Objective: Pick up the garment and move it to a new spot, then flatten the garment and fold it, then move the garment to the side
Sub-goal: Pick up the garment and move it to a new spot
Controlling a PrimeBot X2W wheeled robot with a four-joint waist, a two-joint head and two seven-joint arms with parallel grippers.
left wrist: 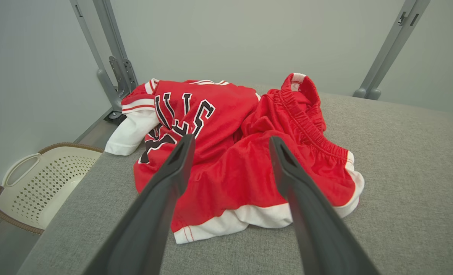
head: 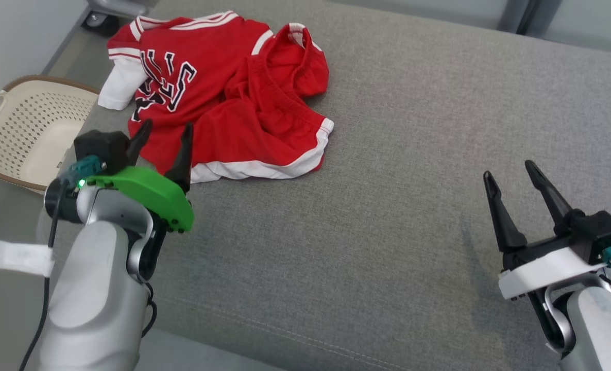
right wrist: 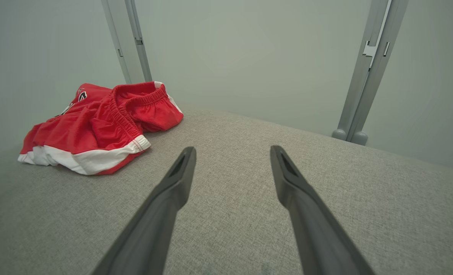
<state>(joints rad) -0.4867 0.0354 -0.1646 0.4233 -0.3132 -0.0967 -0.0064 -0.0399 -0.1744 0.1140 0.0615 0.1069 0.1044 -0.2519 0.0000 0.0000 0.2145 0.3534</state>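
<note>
Crumpled red sports garment with white trim and black lettering (head: pixel 223 93) lies bunched on the far left part of the grey woven fabric surface (head: pixel 388 216), close to its left edge. One white sleeve reaches that edge and a white-banded hem faces the robot. Elastic waistband part is rucked up on the garment's right side, as seen in the left wrist view. Left gripper with a green wrist cover (head: pixel 166 126) sits at the garment's near hem, with its two dark fingers spread apart and nothing between them. In the head view the tips overlap the red cloth, but I cannot tell if they touch it. Left wrist view has the same fingers (left wrist: pixel 173 172) pointing at the middle of the garment. Right gripper with a white wrist cover (head: pixel 508 170) is over bare grey fabric at the lower right, well apart from the garment, fingers also spread wide and empty. In the right wrist view the garment (right wrist: pixel 96 130) is off to the upper left. Cream perforated plastic basket with a brown rim (head: pixel 32 129) stands on the floor, just beside the surface's left edge. Grey metal posts (right wrist: pixel 368 76) rise behind the far edge.
</note>
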